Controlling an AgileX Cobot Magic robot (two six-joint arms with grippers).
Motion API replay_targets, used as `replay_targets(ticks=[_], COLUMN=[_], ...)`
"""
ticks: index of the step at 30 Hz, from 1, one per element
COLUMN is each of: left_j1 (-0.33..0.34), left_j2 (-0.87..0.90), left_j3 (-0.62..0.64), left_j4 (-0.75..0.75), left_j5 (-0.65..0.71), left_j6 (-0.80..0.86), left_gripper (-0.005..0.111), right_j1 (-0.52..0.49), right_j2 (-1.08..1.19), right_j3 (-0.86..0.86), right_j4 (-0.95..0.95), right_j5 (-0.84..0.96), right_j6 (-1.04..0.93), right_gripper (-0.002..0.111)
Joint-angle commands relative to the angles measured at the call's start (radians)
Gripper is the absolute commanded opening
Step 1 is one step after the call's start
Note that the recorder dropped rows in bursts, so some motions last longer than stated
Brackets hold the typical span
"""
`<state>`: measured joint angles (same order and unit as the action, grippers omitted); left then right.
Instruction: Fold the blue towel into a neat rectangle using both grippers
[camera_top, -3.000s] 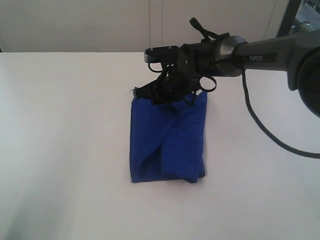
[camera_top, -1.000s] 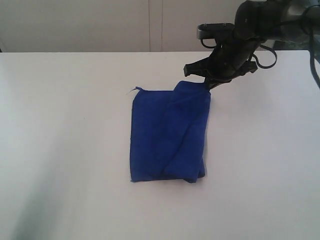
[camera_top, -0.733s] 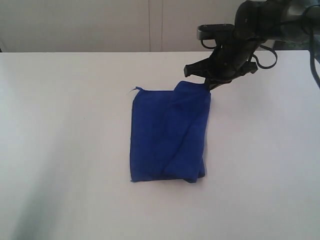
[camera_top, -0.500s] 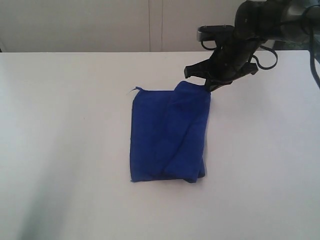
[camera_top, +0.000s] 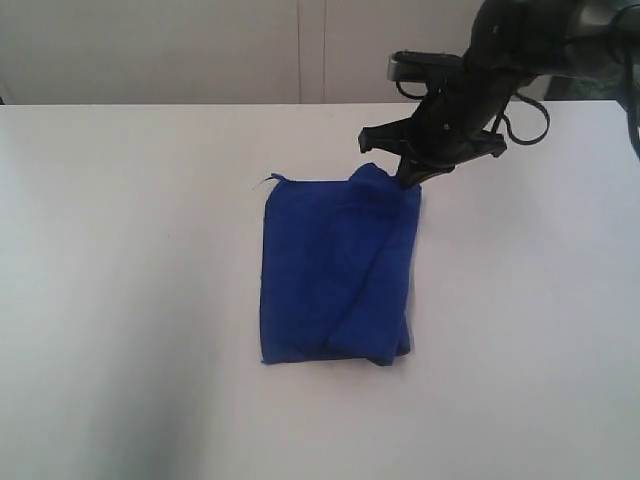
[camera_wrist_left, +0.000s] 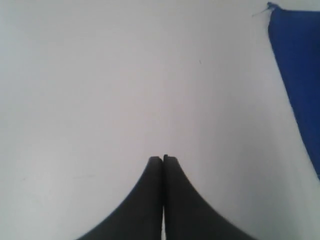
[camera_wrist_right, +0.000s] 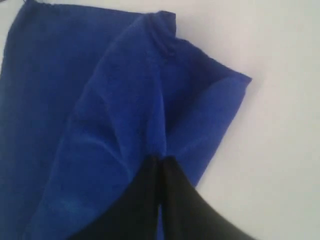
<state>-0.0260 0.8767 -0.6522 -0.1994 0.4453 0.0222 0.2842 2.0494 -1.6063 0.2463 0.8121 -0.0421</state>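
The blue towel lies at the centre of the exterior view, a little right of the middle. It is deep royal blue, soft and folded over into a rough upright rectangle. Its left edge is straight; its right half is bulkier, with a diagonal fold running from the upper right down toward the lower middle. The upper right corner stands up in a small hump, and a thin loose thread sticks out at the upper left corner.

The towel rests on a plain white table that fills most of the frame. Behind it, along the top, stands a pale wall with two thin vertical seams.

There is one towel, one table and two grippers. The right gripper reaches in from the upper right, fingers pressed together, its tip at the towel's raised upper right corner; the cloth is pinched between them. The left gripper appears only in its own wrist view, fingers closed with nothing between them, over bare table, the towel's thread corner well apart from it.
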Motion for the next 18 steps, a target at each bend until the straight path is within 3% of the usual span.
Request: replay_targets(ticks=[1, 6, 11, 18], left_j1=[0.003, -0.006, -0.081, -0.195], left_j2=[0.269, 0.572, 0.84, 1.147], left_j3=[-0.122, -0.274, -0.471, -0.809], left_j4=[-0.069, -0.389, -0.706, -0.725], left_j5=[0.015, -0.01, -0.008, -0.006], left_j6=[0.1, 0.367, 0.647, 0.658], left_gripper=[0.0, 0.0, 0.0, 0.0], right_j1=[-0.037, -0.087, -0.115, -0.115], right_j2=[-0.023, -0.023, -0.015, -0.014], right_j3=[-0.035, -0.048, -0.048, -0.048], right_j4=[0.011, 0.011, 0.003, 0.004], right_j5=[0.005, -0.013, -0.006, -0.014], right_j6=[-0.016, -0.016, -0.018, -0.024], right_gripper=[0.0, 0.0, 0.0, 0.0])
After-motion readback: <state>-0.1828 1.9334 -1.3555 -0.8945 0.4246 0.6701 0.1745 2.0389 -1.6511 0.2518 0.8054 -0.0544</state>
